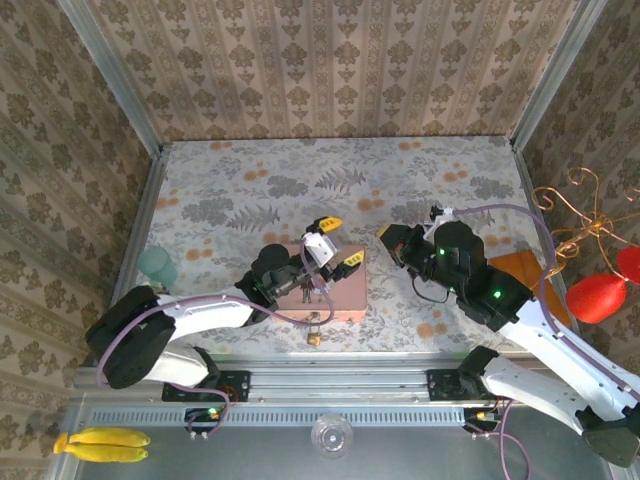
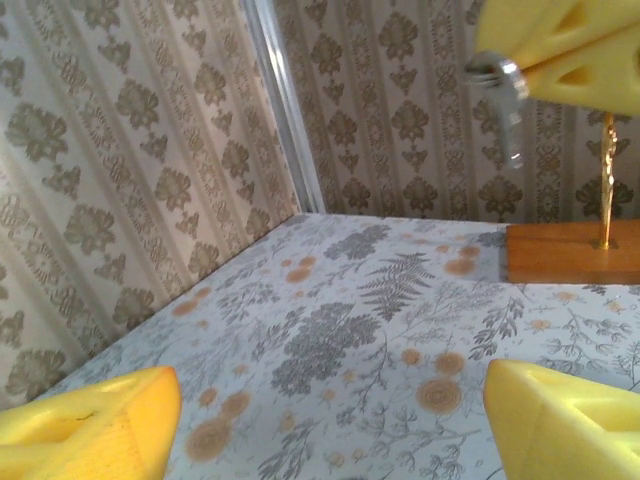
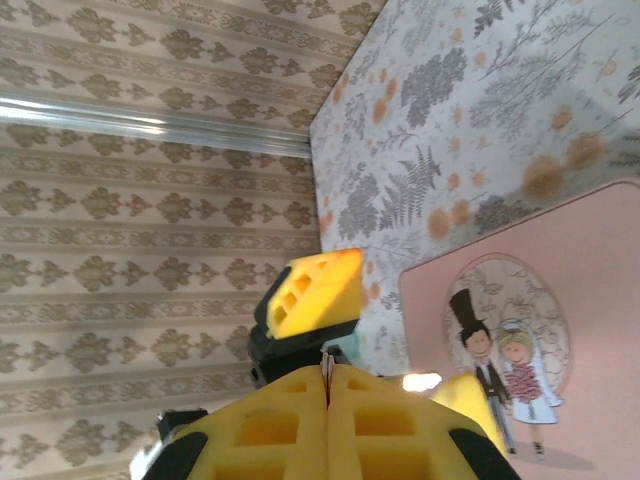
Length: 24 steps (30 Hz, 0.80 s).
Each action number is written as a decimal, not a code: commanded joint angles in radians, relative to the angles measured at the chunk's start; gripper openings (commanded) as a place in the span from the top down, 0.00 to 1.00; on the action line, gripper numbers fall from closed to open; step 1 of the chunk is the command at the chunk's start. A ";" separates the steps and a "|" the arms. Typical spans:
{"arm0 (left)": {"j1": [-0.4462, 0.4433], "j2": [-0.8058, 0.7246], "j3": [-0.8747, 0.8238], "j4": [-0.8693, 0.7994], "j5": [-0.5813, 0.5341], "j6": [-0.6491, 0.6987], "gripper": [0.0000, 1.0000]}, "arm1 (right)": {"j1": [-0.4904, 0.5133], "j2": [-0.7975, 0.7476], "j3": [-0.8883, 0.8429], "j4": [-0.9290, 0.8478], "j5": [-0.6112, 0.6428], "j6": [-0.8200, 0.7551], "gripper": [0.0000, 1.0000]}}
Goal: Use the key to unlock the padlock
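Floral-patterned table point(image 1: 420, 180), pink box point(image 1: 348, 298) at lower centre, small brass padlock point(image 1: 314, 339) at the box's near edge, teal cup point(image 1: 157, 266) far left, wooden block point(image 1: 515, 272) far right.

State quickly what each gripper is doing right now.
Left gripper: jaws open, holding nothing.
Right gripper: jaws shut on a small silvery piece, apparently the key.
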 commanded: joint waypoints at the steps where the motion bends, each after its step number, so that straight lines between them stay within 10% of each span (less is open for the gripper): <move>1: -0.016 0.021 0.045 0.107 0.029 0.037 0.24 | 0.016 0.001 -0.018 0.088 0.013 0.098 1.00; 24: -0.030 0.098 0.114 0.150 0.117 0.010 0.58 | 0.055 -0.014 -0.096 0.194 0.058 0.182 1.00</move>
